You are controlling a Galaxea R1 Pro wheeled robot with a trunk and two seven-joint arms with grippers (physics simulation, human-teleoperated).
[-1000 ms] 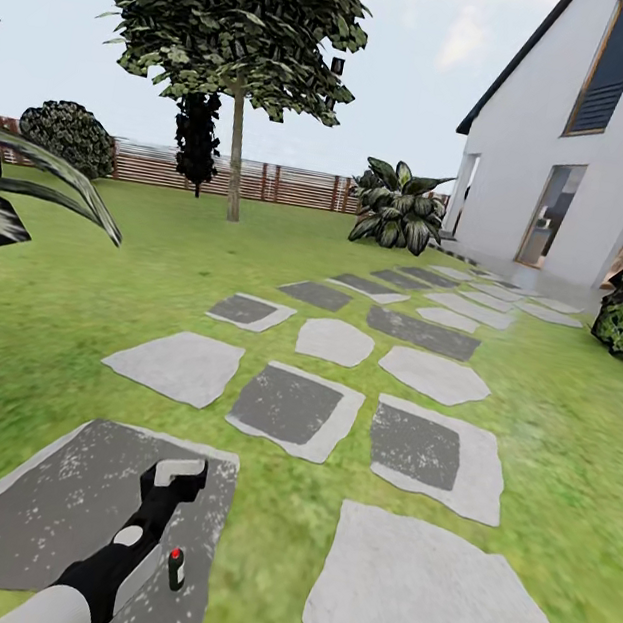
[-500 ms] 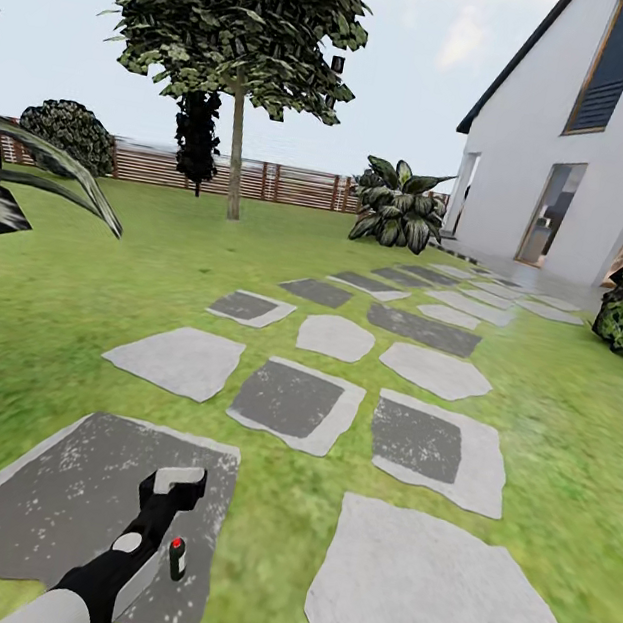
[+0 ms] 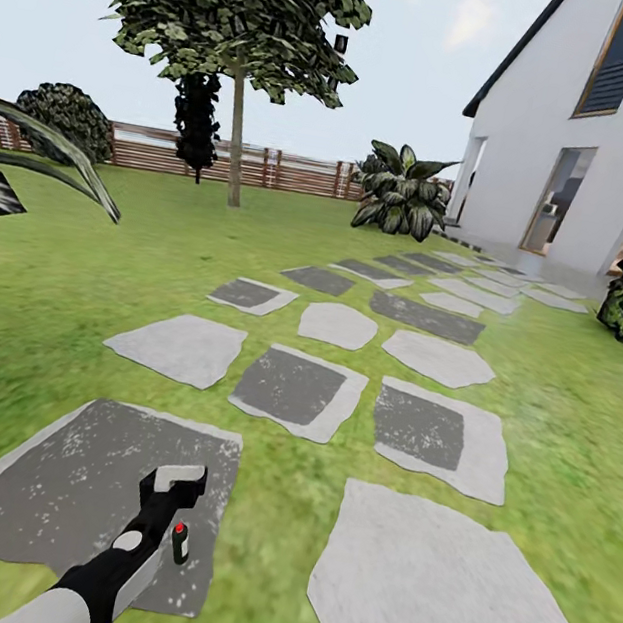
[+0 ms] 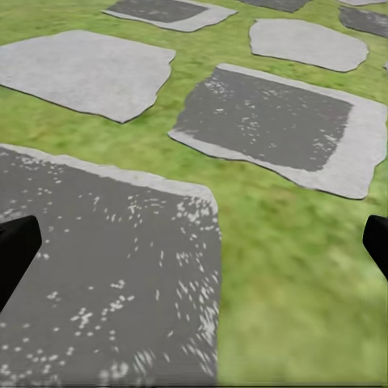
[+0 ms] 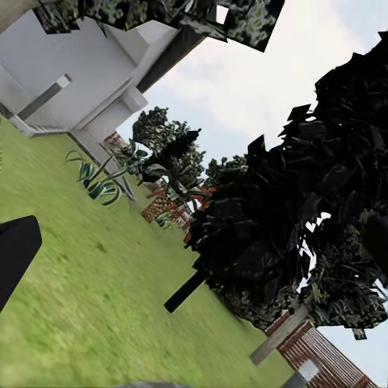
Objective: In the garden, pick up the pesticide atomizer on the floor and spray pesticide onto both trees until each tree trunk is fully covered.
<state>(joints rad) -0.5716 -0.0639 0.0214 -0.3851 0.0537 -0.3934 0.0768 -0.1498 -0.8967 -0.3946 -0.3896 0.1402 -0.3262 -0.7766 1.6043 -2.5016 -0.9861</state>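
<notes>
Black left gripper, white-tipped, fingers spread wide apart, empty, over a dark grey stepping stone. Dark bottle with red cap: upright on that stone, just beside the arm. Tree with straight trunk: far across the lawn, before the slat fence; right gripper's state cannot be told.

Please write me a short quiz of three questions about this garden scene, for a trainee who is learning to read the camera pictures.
1. True or false: the pesticide atomizer stands on the dark stepping stone, close beside the left arm.
2. Choose one. In the left wrist view, the left gripper is: A) shut on the bottle; B) open, with nothing between its fingers; C) shut on nothing.
3. Short answer: in the head view, what runs along the far edge of the lawn behind the tree trunk?

Key: 1 true. 2 B. 3 the wooden fence.
</notes>
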